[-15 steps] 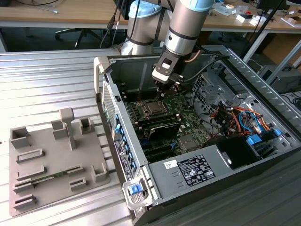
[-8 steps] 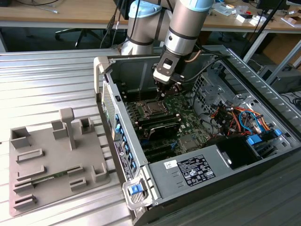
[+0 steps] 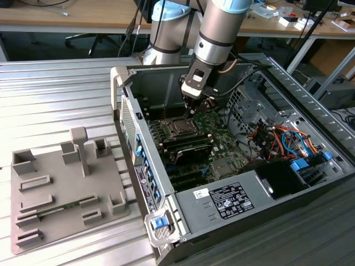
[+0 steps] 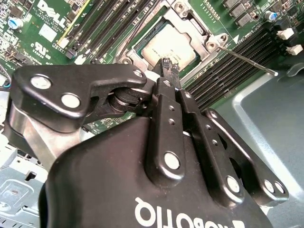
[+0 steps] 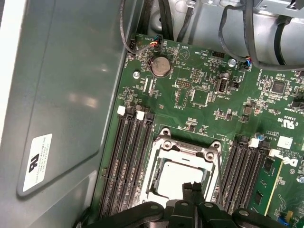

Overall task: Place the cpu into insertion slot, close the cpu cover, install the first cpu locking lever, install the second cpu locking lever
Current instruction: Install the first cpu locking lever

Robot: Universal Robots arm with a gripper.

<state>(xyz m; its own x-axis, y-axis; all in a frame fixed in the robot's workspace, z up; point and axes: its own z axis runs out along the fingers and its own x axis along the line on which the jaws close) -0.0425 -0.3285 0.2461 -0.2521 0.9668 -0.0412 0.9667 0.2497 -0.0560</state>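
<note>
The cpu (image 4: 166,45) (image 5: 173,178) lies flat in the insertion slot (image 3: 178,127), silvery face up. The cpu cover (image 5: 185,151) (image 4: 197,23), a shiny metal frame, lies down around it. A thin locking lever rod (image 4: 249,61) sticks out from one corner of the socket over the memory slots. My gripper (image 4: 168,64) (image 5: 192,186) (image 3: 195,111) hangs just above the chip's edge. Its black fingertips are pressed together with nothing between them.
The socket sits on the green motherboard inside an open computer case (image 3: 125,83). Black memory slots (image 5: 130,161) flank it on both sides. Cables (image 3: 277,136) and a black power supply (image 3: 227,199) fill the case's right part. A grey fixture tray (image 3: 61,188) lies at the exterior view's left.
</note>
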